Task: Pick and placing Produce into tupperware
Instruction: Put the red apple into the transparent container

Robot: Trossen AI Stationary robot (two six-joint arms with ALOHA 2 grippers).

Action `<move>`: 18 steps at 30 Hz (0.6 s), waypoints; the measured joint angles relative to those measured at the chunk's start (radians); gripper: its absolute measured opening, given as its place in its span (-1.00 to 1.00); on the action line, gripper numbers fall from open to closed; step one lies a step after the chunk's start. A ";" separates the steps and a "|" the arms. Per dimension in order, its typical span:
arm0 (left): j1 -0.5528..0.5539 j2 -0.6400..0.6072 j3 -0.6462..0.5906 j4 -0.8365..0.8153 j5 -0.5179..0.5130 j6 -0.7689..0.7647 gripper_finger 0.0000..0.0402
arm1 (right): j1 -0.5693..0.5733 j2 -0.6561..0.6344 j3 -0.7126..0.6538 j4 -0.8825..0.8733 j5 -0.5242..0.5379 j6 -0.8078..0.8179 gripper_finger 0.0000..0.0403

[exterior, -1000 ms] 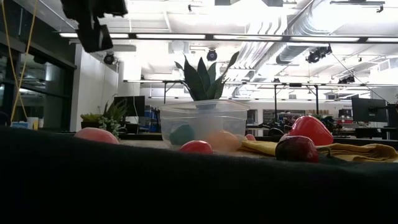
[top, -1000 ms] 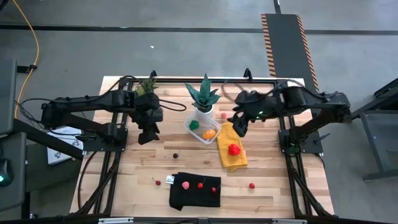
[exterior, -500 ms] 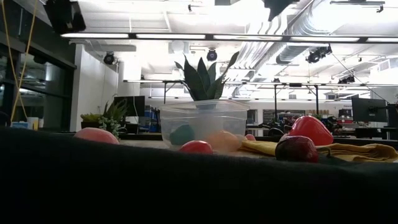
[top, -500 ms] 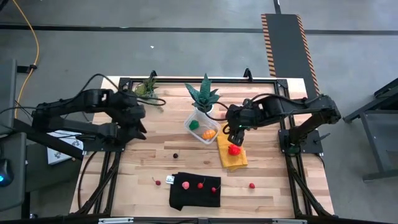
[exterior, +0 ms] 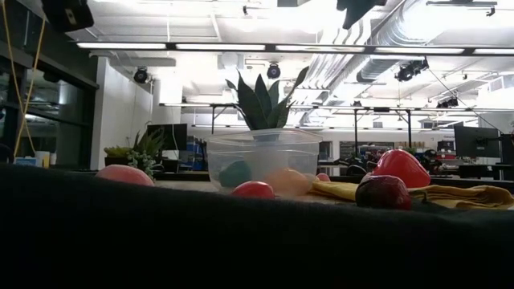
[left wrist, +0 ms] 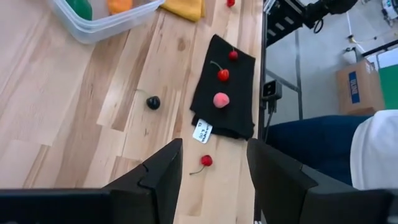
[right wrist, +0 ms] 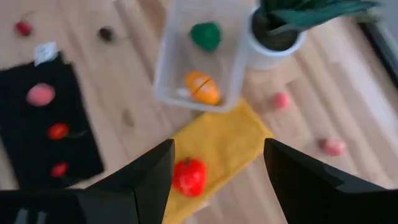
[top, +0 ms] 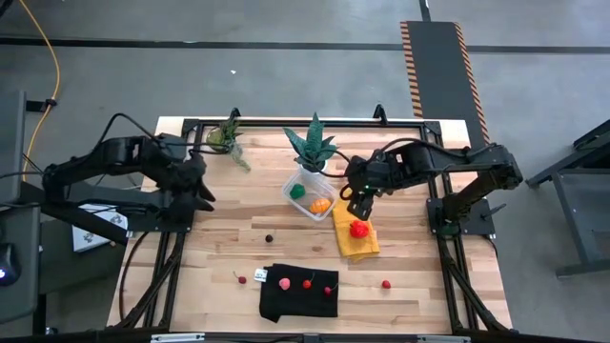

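The clear tupperware (top: 312,195) stands mid-table with a green piece (right wrist: 206,34) and an orange piece (right wrist: 202,87) inside. A red pepper (right wrist: 189,176) lies on a yellow cloth (top: 355,238). My right gripper (right wrist: 219,149) hovers open above that cloth, just right of the tupperware (right wrist: 199,56). A pink piece (left wrist: 221,99) and cherries (left wrist: 222,74) lie on a black cloth (top: 299,291). A dark piece (left wrist: 153,102) and a cherry (left wrist: 205,162) rest on the bare wood. My left gripper (left wrist: 214,149) is open and raised near the table's left edge (top: 202,195).
A spiky plant in a white pot (top: 315,152) stands just behind the tupperware, and a second plant (top: 227,138) stands at the far left. Small pink pieces (right wrist: 281,100) (right wrist: 334,146) lie on the wood near the pot. A red piece (top: 386,283) lies at the near right.
My left gripper has drawn back from beside the tupperware toward the table's left edge and risen. My right gripper has sunk a little and tipped more steeply downward over the yellow cloth. The produce and the tupperware have stayed in place.
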 joint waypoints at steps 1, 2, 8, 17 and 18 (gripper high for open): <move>0.000 -0.005 0.000 0.000 -0.002 0.000 -0.16 | 0.003 0.000 0.000 -0.001 -0.026 -0.007 0.18; 0.000 -0.009 0.000 0.001 -0.007 0.000 -0.16 | 0.006 0.000 0.000 -0.005 -0.045 -0.014 0.18; 0.000 -0.032 0.000 0.002 -0.043 0.000 -0.16 | 0.019 0.000 0.000 -0.049 -0.053 -0.068 0.20; 0.000 -0.038 0.000 0.002 -0.051 -0.001 -0.16 | 0.004 0.000 0.000 -0.097 -0.084 -0.125 0.46; 0.000 -0.039 0.000 0.001 -0.054 -0.004 -0.16 | 0.003 0.001 0.000 -0.090 -0.084 -0.117 0.50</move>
